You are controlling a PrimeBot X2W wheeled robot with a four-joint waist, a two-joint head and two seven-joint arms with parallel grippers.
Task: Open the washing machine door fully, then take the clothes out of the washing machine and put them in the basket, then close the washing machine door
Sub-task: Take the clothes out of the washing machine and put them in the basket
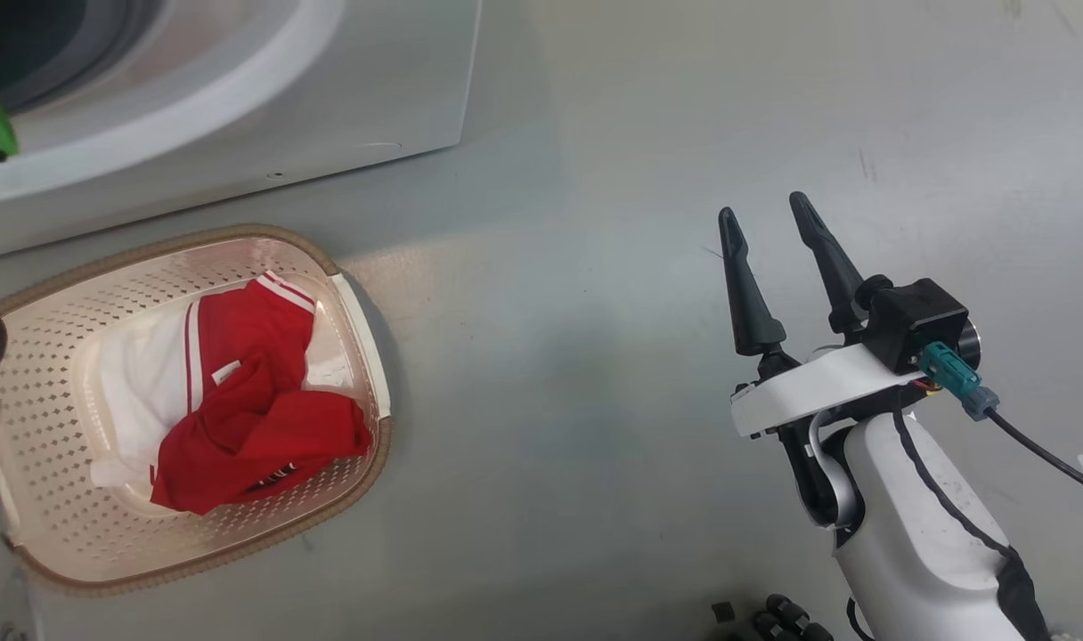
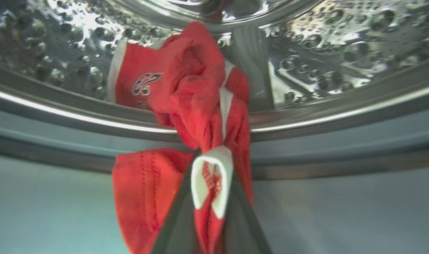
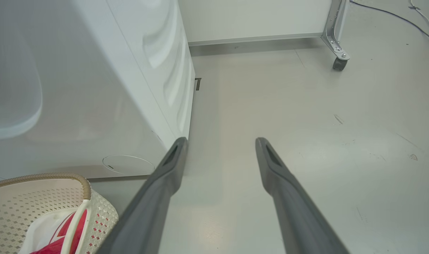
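In the left wrist view my left gripper (image 2: 211,165) is shut on a red garment with white trim (image 2: 197,91), one of the clothes, which drapes over the lip of the washing machine's dimpled steel drum (image 2: 341,46) and grey gasket (image 2: 341,148). The cream basket (image 1: 52,463) sits on the floor in front of the washing machine (image 1: 239,98) and holds red and white clothes (image 1: 248,401). My right gripper (image 1: 769,236) hovers open over bare floor to the basket's right, nothing between its fingers. The washing machine door is out of view.
The grey floor (image 1: 595,401) stretches right of the basket. In the right wrist view the washer's side panel (image 3: 158,70) stands at left, the basket's corner (image 3: 59,204) at lower left, and a wheeled metal frame leg (image 3: 338,53) with cables stands at the back.
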